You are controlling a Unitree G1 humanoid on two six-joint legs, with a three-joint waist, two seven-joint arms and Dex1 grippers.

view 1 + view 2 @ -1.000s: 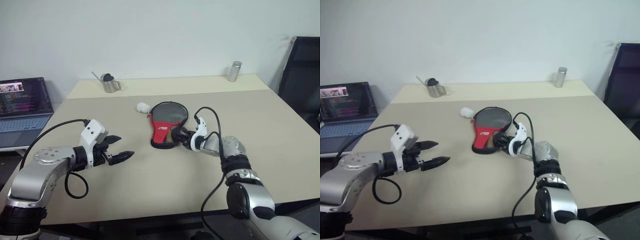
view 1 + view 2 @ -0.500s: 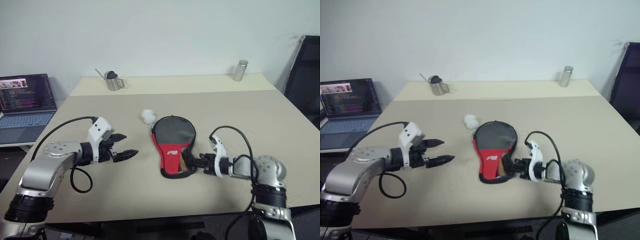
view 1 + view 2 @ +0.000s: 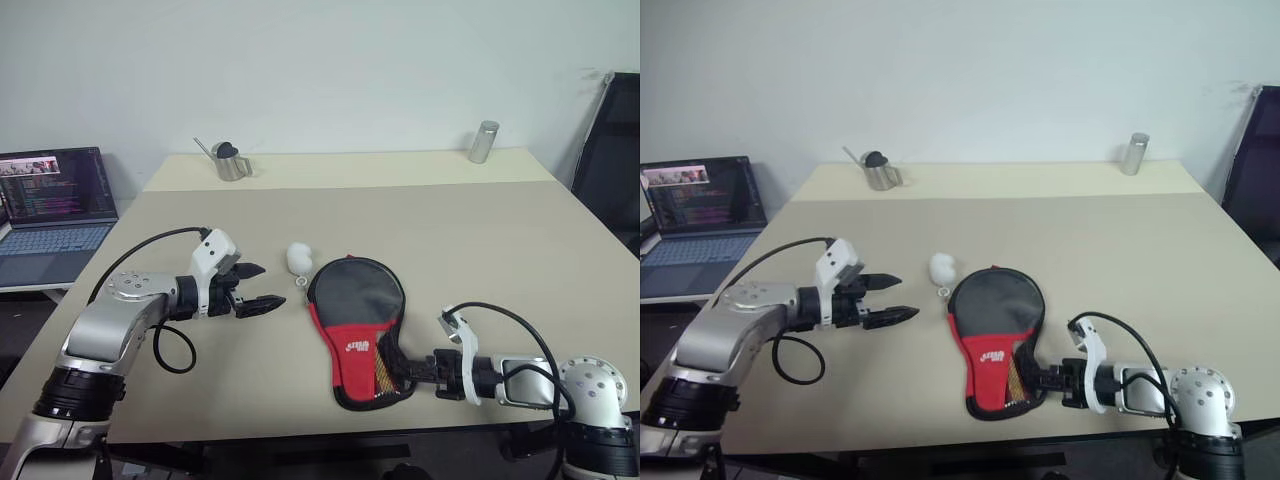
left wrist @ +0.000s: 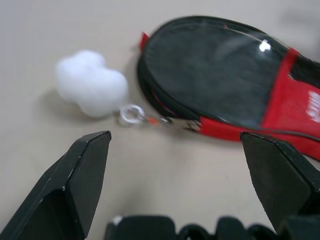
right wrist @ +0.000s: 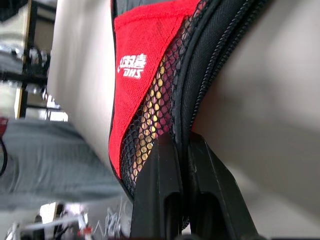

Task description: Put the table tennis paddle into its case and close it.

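Note:
The case lies flat on the table, red side with black mesh pocket and white logo facing up, round end pointing away from me. My right gripper is shut on the case's zipper rim at its narrow near end. The table tennis paddle is hidden; only something tan shows behind the mesh. A white fluffy ball hangs by a ring from the zipper at the round end. My left gripper stands open just left of the ball, holding nothing.
A laptop sits on a side surface at the far left. A small metal pitcher and a metal cylinder stand along the table's back edge. A black chair is at the right. The case's narrow end lies near the table's front edge.
My right gripper has drawn back toward the table's front edge, dragging the case and its white ball nearer. The left gripper has edged slightly toward the ball. The view has shifted too.

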